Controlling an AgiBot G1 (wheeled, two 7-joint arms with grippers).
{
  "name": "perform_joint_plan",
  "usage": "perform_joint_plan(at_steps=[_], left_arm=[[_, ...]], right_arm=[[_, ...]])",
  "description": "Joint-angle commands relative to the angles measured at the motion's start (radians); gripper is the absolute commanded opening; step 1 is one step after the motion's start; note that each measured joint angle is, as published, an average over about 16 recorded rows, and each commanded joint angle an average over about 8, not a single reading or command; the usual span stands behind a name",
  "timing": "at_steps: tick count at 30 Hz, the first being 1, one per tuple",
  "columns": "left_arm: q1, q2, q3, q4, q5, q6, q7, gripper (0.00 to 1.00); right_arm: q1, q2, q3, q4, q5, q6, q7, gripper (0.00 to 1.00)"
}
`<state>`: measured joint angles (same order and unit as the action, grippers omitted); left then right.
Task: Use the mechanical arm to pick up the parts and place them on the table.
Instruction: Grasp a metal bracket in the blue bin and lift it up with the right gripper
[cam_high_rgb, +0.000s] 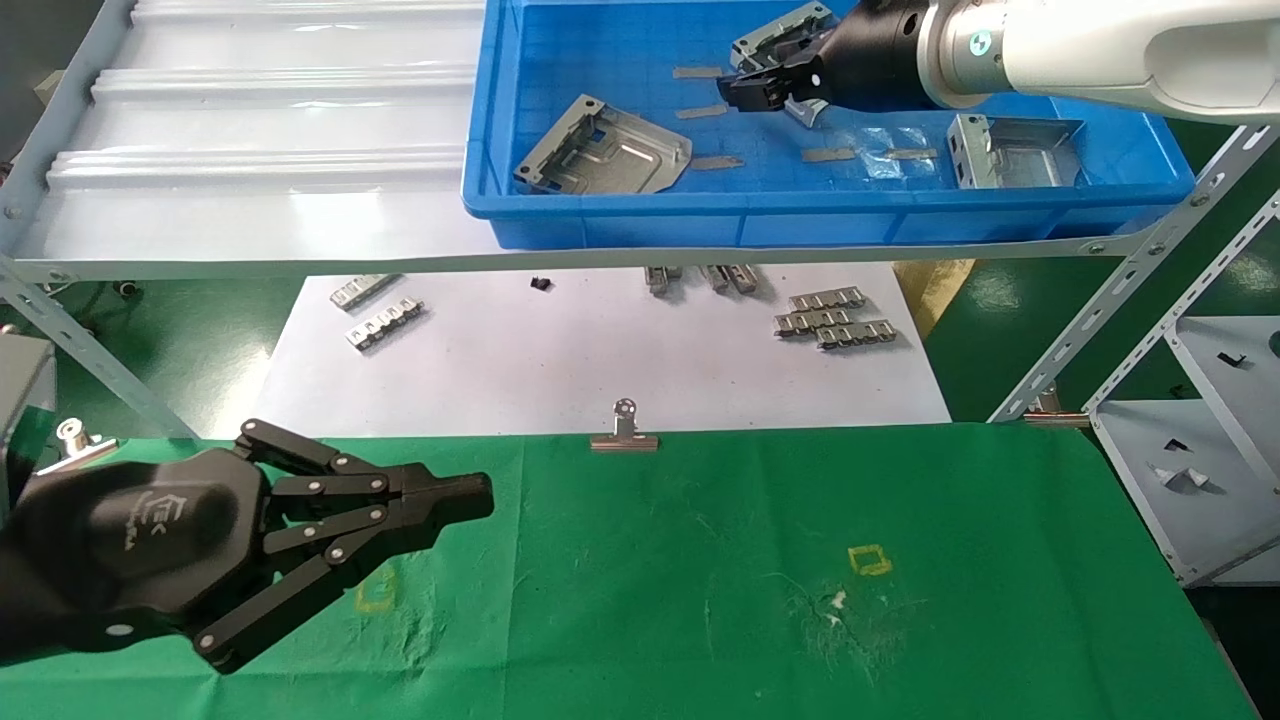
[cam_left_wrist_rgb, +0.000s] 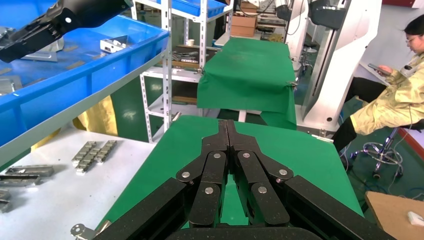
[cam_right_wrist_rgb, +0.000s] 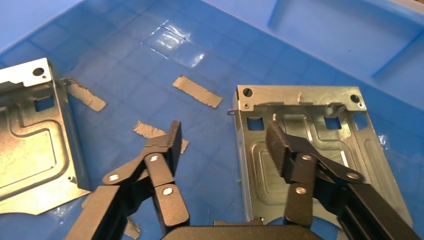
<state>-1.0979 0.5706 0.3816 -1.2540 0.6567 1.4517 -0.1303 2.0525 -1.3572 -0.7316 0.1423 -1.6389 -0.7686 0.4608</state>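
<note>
Right gripper: spread wide, empty, straddling a part's edge in the bin.
Left gripper: closed, empty, over the table.
Nearby: two more parts, tape strips.

Factory workshop — slotted steel racking, blue parts bin.

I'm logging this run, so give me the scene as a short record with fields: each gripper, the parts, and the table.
right gripper: open, in the blue bin, jaws astride one edge of a part
left gripper: shut, parked over the table
parts: three in the bin, one at the right gripper, one left, one right
table: no part on it yet
</note>
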Motion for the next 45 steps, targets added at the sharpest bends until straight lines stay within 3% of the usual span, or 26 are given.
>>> perform_joint_plan(at_steps=[1, 16, 29, 30, 37, 38, 45], left_arm=[[0.0, 0.0, 0.0, 0.0, 0.0, 0.0, 0.0, 0.0], [0.0, 0.0, 0.0, 0.0, 0.0, 0.0, 0.0, 0.0], [0.0, 0.0, 0.0, 0.0, 0.0, 0.0, 0.0, 0.0], [0.0, 0.0, 0.0, 0.0, 0.0, 0.0, 0.0, 0.08], [0.0, 0.0, 0.0, 0.0, 0.0, 0.0, 0.0, 0.95], [0.0, 0.0, 0.0, 0.0, 0.0, 0.0, 0.0, 1.0], [0.0, 0.0, 0.0, 0.0, 0.0, 0.0, 0.0, 1.0]], right_arm=[[-0.004, 0.0, -0.007, 0.003, -0.001, 0.008, 0.015, 0.0], [-0.022, 0.004, -0.042, 0.017, 0.007, 0.038, 0.052, 0.0], [-0.001, 0.021, -0.035, 0.046, 0.061, -0.026, -0.019, 0.0], [0.006, 0.025, -0.031, 0.052, 0.07, -0.042, -0.033, 0.0], [0.061, 0.083, 0.004, 0.1, 0.137, -0.216, -0.146, 0.0], [0.067, 0.095, 0.008, 0.11, 0.146, -0.248, -0.163, 0.0], [0.107, 0.199, 0.017, 0.197, 0.185, -0.501, -0.256, 0.0]])
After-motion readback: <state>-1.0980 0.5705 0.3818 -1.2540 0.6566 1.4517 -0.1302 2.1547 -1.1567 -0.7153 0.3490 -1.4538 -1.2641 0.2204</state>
